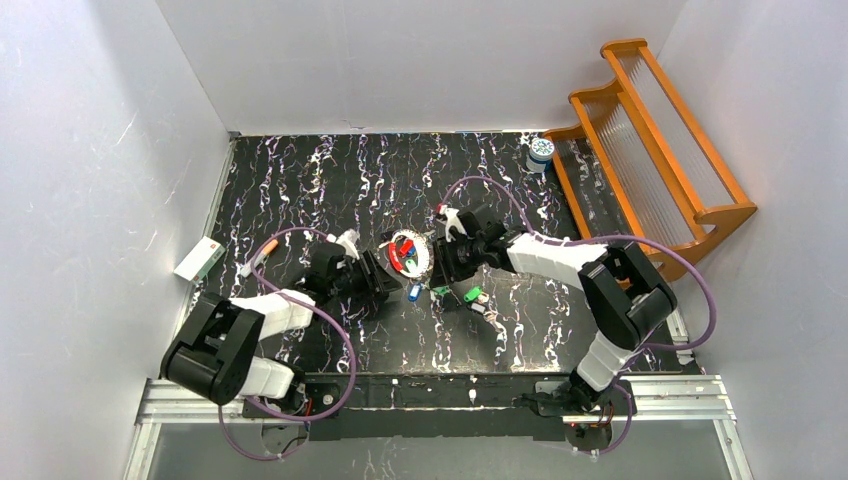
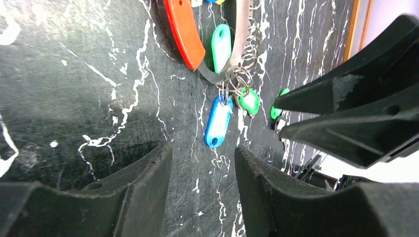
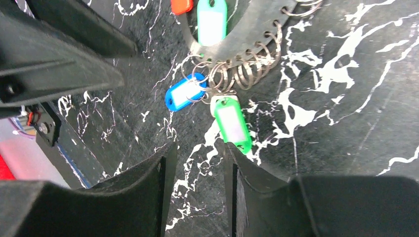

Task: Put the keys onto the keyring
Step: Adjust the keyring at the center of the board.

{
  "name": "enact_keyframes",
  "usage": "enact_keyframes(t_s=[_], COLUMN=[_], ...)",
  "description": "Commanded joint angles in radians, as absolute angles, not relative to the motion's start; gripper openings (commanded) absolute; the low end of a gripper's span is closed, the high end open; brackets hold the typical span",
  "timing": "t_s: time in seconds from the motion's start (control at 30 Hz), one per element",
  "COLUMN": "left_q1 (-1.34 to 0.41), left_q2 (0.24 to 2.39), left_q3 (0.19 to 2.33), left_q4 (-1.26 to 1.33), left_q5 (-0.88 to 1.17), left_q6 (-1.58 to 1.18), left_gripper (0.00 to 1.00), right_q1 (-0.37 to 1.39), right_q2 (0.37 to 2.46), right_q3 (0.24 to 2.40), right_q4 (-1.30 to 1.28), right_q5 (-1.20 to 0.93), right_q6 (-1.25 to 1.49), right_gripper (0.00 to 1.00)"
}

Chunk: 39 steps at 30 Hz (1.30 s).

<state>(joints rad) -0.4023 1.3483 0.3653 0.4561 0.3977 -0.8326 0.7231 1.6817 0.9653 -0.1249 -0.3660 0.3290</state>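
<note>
Hovering half-open and empty, my left claw (image 2: 202, 150) and right claw (image 3: 197, 148) flank the flat grey metal keyring (image 3: 247, 29) on the black marbled desk (image 3: 346, 123); I should pinch its rim squarely, clear of the blue-tagged key (image 3: 185, 94).

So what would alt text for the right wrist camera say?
A metal keyring lies on a black marbled table, small split rings along its edge carrying a blue key tag and a green key tag. The right gripper stands open just below them, holding nothing.
</note>
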Motion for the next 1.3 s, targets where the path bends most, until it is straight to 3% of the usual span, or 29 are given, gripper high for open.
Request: enact_keyframes(t_s=[0.0,0.43,0.6,0.73,0.83,1.07,1.27], left_q1=[-0.437,-0.522,-0.557,-0.557,-0.557,-0.557,-0.557], left_q2=[1.381,1.433,1.424,1.375,1.325,1.185,1.079], left_q3=[0.364,0.379,0.377,0.388,0.411,0.413,0.360], left_q4=[0.486,0.501,0.505,0.466,0.399,0.329,0.339], left_q5=[0.403,0.367,0.343,0.296,0.241,0.131,0.098], left_q6=[-0.839,-0.827,-0.823,-0.787,-0.750,-0.722,-0.750], left_gripper=[0.46,0.31,0.27,0.26,0.27,0.30,0.31], right_q1=[0.696,0.715,0.739,0.744,0.744,0.743,0.744], right_q2=[1.713,1.820,1.816,1.762,1.719,1.706,1.776], right_q3=[0.988,0.982,0.955,0.949,0.961,1.023,1.027], right_q4=[-0.086,-0.118,-0.138,-0.153,-0.152,-0.155,-0.165], right_q5=[-0.435,-0.435,-0.419,-0.407,-0.396,-0.342,-0.344], right_q6=[0.343,0.315,0.308,0.309,0.310,0.308,0.289], right_gripper=[0.48,0.46,0.32,0.30,0.34,0.52,0.52])
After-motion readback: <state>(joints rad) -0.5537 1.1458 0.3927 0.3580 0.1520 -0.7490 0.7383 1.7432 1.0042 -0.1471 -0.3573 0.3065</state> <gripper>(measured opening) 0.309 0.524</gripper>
